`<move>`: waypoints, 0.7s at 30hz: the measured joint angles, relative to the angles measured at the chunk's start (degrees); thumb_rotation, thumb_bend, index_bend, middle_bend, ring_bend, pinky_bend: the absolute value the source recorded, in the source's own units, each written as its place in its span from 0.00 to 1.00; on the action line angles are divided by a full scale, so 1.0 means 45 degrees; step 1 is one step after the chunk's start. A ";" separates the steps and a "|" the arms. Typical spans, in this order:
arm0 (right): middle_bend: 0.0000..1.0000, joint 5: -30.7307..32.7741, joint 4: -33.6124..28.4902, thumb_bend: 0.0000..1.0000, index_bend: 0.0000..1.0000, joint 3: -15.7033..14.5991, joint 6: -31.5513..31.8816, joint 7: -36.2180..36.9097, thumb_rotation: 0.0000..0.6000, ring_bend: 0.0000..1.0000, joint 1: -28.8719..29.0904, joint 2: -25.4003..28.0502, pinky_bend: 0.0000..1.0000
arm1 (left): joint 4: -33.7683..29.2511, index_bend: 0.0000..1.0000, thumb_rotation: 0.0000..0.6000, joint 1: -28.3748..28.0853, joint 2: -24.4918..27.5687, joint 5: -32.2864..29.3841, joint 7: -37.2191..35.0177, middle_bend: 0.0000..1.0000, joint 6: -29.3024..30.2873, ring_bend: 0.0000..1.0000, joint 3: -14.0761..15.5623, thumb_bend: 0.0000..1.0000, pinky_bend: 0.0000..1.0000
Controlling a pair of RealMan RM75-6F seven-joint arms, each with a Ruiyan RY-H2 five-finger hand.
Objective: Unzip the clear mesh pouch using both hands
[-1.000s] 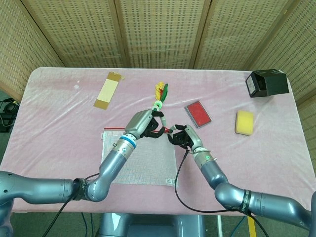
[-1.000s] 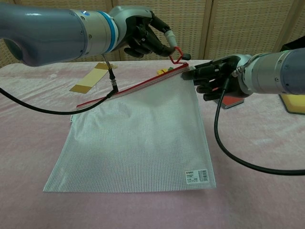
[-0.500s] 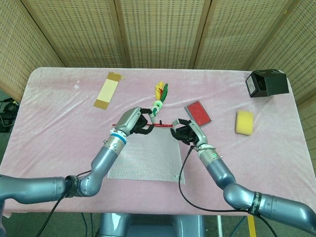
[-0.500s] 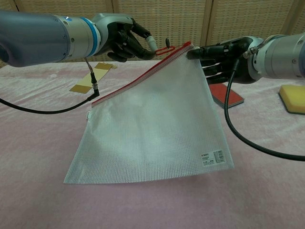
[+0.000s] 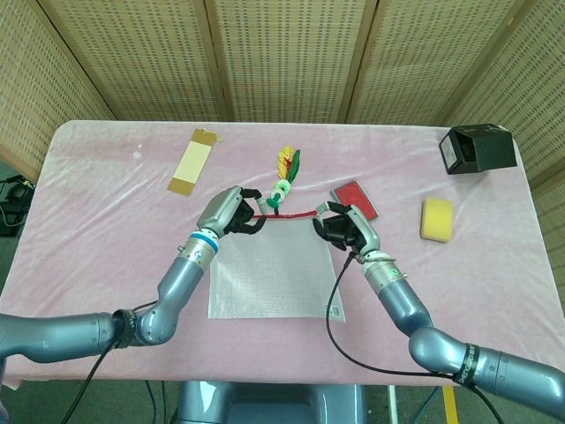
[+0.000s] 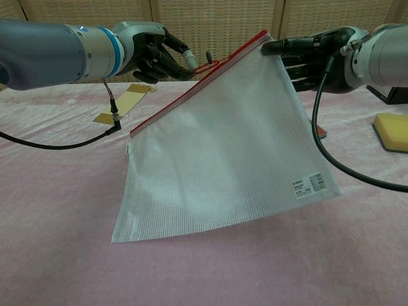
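Note:
The clear mesh pouch (image 5: 274, 276) (image 6: 229, 140) hangs tilted above the pink table, its red zipper edge (image 6: 191, 92) running up to the right. My left hand (image 5: 228, 213) (image 6: 152, 53) pinches the red zipper pull (image 6: 205, 65) partway along that edge. My right hand (image 5: 345, 226) (image 6: 307, 55) grips the pouch's top right corner (image 6: 265, 39) and holds it highest. The pouch's lower edge rests near the table. Whether the zipper has parted behind the pull cannot be told.
A red flat case (image 5: 354, 200) lies just behind my right hand. A yellow sponge (image 5: 437, 218) (image 6: 391, 132) and a black box (image 5: 478, 148) sit at the right. A tan strip (image 5: 192, 162) (image 6: 121, 105) and a colourful tassel (image 5: 285, 170) lie behind the hands.
Both hands drew apart: the left moved left with the zipper pull, the right moved right and up with the corner. The pouch lifted further off the table.

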 measured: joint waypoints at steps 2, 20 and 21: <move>0.99 -0.0025 -0.0019 0.87 0.76 0.0161 -0.0002 0.0149 1.00 0.88 -0.0098 0.0186 1.00 | 0.0057 0.88 1.00 0.0054 0.0126 -0.0036 -0.0002 0.99 -0.0060 0.93 0.0016 0.70 1.00; 1.00 -0.0324 -0.0139 0.87 0.76 0.0725 -0.0234 0.1165 1.00 0.88 -0.1006 0.1701 1.00 | 0.0369 0.88 1.00 0.0583 0.1848 -0.0157 0.0369 0.99 -0.0663 0.93 0.0401 0.71 1.00; 1.00 -0.0337 -0.0153 0.87 0.76 0.0728 -0.0188 0.1179 1.00 0.88 -0.1033 0.1740 1.00 | 0.0371 0.88 1.00 0.0573 0.2019 -0.0196 0.0551 0.99 -0.0693 0.93 0.0471 0.71 1.00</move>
